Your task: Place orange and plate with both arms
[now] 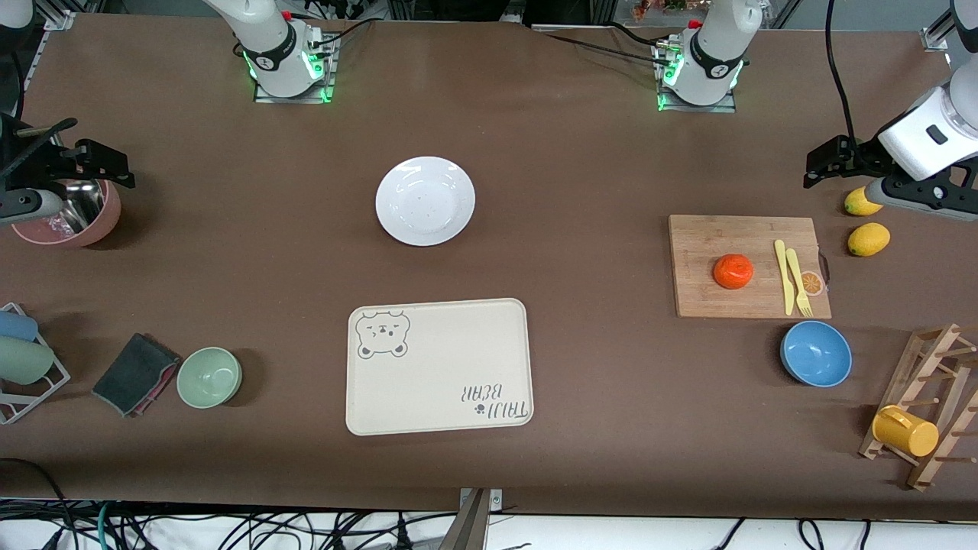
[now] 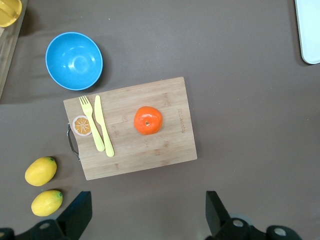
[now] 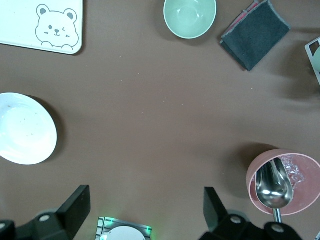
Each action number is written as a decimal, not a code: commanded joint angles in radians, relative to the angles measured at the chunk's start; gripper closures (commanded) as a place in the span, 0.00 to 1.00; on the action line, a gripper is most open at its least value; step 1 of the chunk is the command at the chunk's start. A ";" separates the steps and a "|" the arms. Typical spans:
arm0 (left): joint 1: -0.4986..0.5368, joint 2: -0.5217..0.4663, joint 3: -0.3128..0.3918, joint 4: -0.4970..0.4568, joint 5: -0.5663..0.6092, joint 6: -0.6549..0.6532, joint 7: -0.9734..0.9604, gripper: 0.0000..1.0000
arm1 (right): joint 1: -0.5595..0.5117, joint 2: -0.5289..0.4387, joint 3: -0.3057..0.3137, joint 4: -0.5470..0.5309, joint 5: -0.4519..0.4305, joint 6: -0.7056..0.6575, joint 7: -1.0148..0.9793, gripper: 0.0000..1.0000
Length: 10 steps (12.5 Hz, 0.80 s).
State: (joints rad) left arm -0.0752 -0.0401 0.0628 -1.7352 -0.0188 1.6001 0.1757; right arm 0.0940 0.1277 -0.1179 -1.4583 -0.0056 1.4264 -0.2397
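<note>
The orange (image 1: pixel 733 271) (image 2: pixel 148 120) lies on a wooden cutting board (image 1: pixel 703 237) toward the left arm's end of the table. The white plate (image 1: pixel 425 201) (image 3: pixel 22 129) rests on the brown table near the middle, farther from the front camera than the cream bear-printed tray (image 1: pixel 439 367). My left gripper (image 1: pixel 824 164) (image 2: pixel 147 217) hangs open and empty over bare table by the lemons, apart from the board. My right gripper (image 1: pixel 99 164) (image 3: pixel 145 215) is open and empty too, up over bare table beside the pink bowl (image 1: pixel 72 218) at the right arm's end.
A yellow fork and knife (image 1: pixel 791 276) lie on the board beside the orange. A blue bowl (image 1: pixel 816 353), two lemons (image 1: pixel 869 239) and a wooden rack with a yellow cup (image 1: pixel 905 430) stand around it. A green bowl (image 1: pixel 209 376), dark cloth (image 1: pixel 136 373) and cup rack (image 1: pixel 23 359) sit near the pink bowl.
</note>
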 commanded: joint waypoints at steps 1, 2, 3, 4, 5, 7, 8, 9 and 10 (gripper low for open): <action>0.015 0.012 -0.005 0.019 0.000 -0.011 0.004 0.00 | -0.003 0.000 0.003 0.013 -0.002 -0.012 -0.006 0.00; 0.015 0.012 -0.005 0.019 0.000 -0.011 0.004 0.00 | -0.003 0.000 0.003 0.013 -0.001 -0.012 -0.006 0.00; 0.015 0.012 -0.005 0.019 0.000 -0.011 0.004 0.00 | -0.003 0.000 0.003 0.013 0.001 -0.009 -0.006 0.00; 0.015 0.012 -0.005 0.019 0.000 -0.011 0.002 0.00 | -0.003 0.001 0.003 0.013 0.001 -0.007 -0.006 0.00; 0.018 0.012 -0.005 0.019 0.000 -0.011 0.004 0.00 | -0.003 0.001 0.003 0.013 -0.001 -0.009 -0.006 0.00; 0.028 0.012 -0.005 0.020 -0.001 -0.009 0.002 0.00 | -0.002 0.001 0.003 0.013 -0.007 -0.012 -0.006 0.00; 0.028 0.014 -0.005 0.020 -0.001 -0.008 0.002 0.00 | -0.002 0.000 0.003 0.013 -0.005 -0.012 -0.006 0.00; 0.028 0.014 -0.005 0.020 -0.001 -0.008 0.002 0.00 | -0.002 0.000 0.003 0.013 -0.004 -0.012 -0.006 0.00; 0.028 0.014 -0.005 0.020 -0.001 -0.008 0.002 0.00 | -0.002 0.001 0.003 0.013 -0.004 -0.014 -0.006 0.00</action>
State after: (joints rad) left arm -0.0541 -0.0336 0.0629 -1.7351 -0.0188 1.6002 0.1757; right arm 0.0940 0.1277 -0.1179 -1.4583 -0.0056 1.4264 -0.2397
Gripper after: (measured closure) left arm 0.000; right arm 0.000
